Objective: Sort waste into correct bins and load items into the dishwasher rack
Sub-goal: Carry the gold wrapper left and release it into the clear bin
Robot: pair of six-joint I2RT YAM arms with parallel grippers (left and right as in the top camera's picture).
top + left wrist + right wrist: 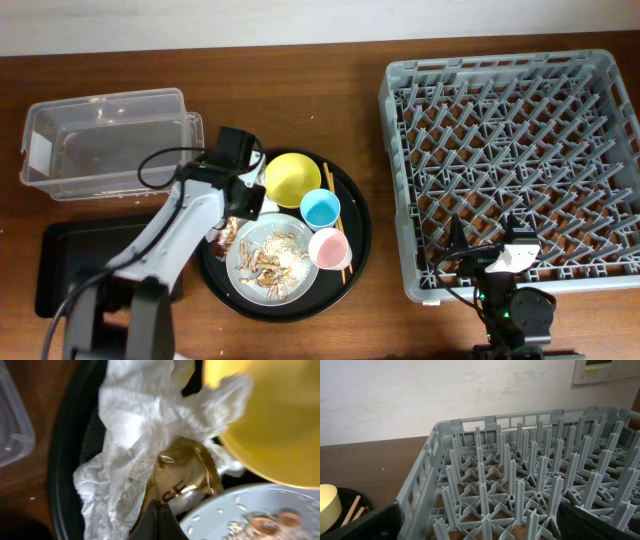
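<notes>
Both jaws of the left gripper (pixel 159 520) are clenched on the brownish-gold wrapper (pixel 185 477), laid against the napkin (pixel 130 430); the right gripper (pixel 480 512) is spread wide at the rack (pixel 520 475).

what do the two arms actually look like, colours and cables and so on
Left arm: pale grey links, black joints and black wrist block, loose black cables looping along it. Right arm: mostly black, white block near the wrist, a small green light, thin black cables. Both have dark fingers.
</notes>
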